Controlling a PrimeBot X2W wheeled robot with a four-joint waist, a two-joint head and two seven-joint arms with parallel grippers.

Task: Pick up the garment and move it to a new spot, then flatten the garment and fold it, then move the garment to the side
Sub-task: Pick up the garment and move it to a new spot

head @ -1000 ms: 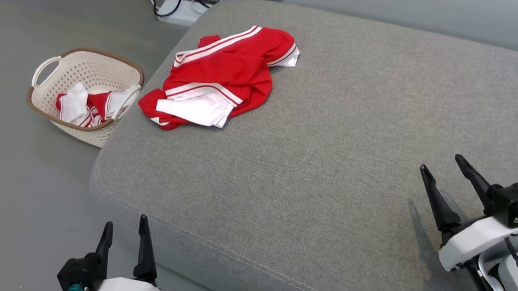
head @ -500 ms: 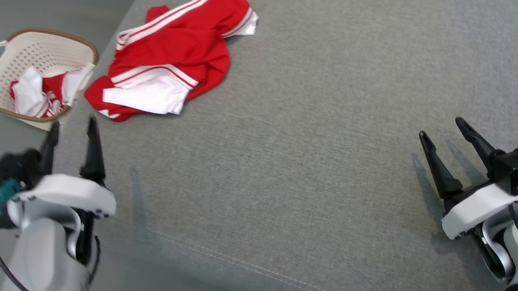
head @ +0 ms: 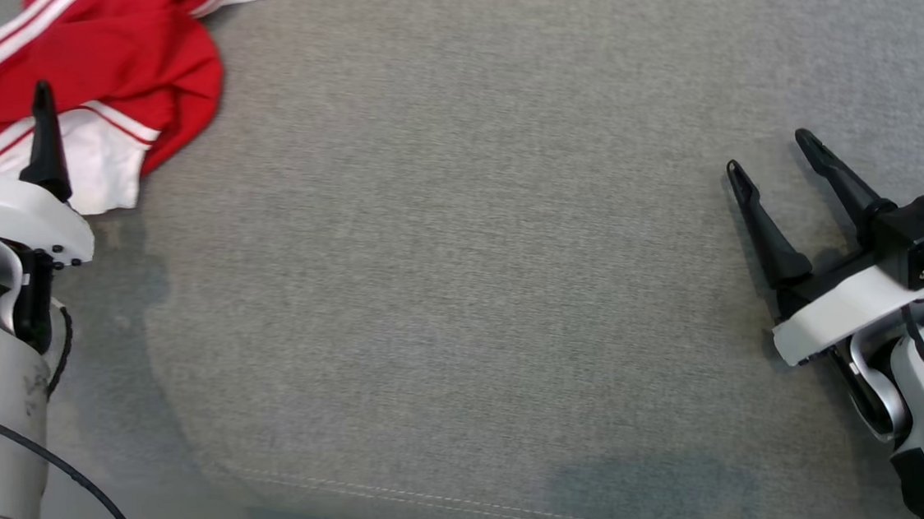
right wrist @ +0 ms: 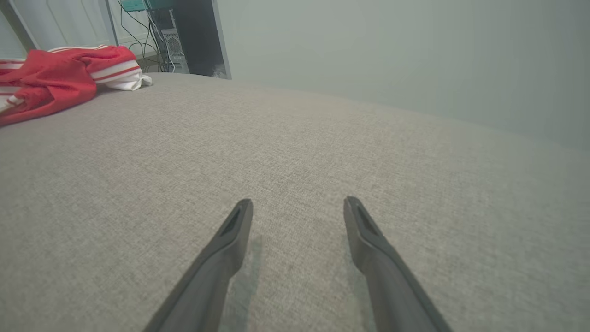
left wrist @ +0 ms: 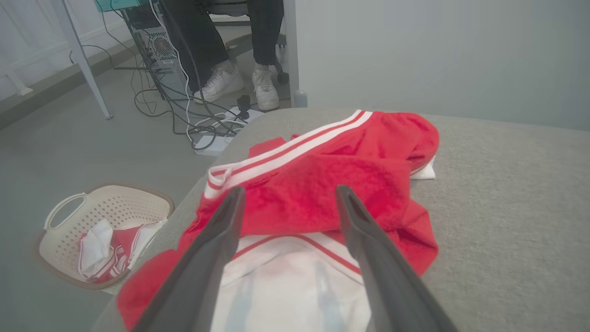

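1. Garment [head: 110,81]: red, with white stripes and a white panel. It is found crumpled in a heap at the far left corner of the cushion, in the upper left of the head view. A white hem is seen protruding at its far edge.
2. Cushion [head: 461,251]: grey woven upholstery, with a stitched seam along the near edge. The garment is borne on it.
3. Left gripper [head: 2,96]: seen at the left edge of the head view, its fingers spread wide and pointed at the near, white part of the garment. In the left wrist view the left gripper [left wrist: 290,190] is seen framing the red folds of the garment [left wrist: 322,184] between its two dark fingers. Whether the tips touch the cloth cannot be told.
4. Right gripper [head: 768,150]: placed low over bare cushion at the right, well apart from the garment, fingers spread wide. In the right wrist view the right gripper [right wrist: 298,202] is shown above its own shadows, with the garment [right wrist: 55,78] far off at the upper left.
5. Basket [left wrist: 120,207]: cream, perforated, brown-rimmed, set on the floor beside the cushion's corner. Red and white cloth [left wrist: 103,251] is held in it.
6. Background, left wrist view: a person's feet in white shoes [left wrist: 221,83], a computer tower [left wrist: 156,46] and tangled cables [left wrist: 184,115] are noted.
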